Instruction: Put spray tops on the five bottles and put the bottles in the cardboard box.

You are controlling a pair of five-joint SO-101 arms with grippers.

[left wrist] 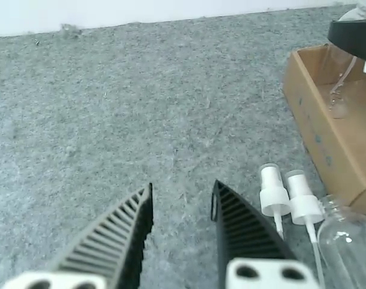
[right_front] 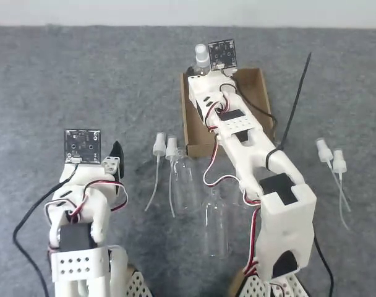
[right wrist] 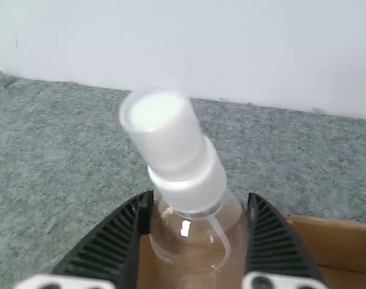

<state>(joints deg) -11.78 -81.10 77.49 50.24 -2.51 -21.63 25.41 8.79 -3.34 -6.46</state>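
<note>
Bottle (right wrist: 192, 232) with its spray top (right wrist: 171, 150) on sits pinched in the right claw (right wrist: 199, 201) at the far left corner of the cardboard box (right_front: 261, 83); the left claw (left wrist: 182, 189) hangs spread above the bench (left wrist: 111, 90), near left.

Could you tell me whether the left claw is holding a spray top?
No, the left claw is open above the bare carpet, with two spray tops lying beside it.

Capped bottle (right_front: 202, 55) over far end of cardboard box (right_front: 260, 80), bottles (right_front: 216, 226) before it, spray tops (right_front: 165, 146) flanking.
</note>
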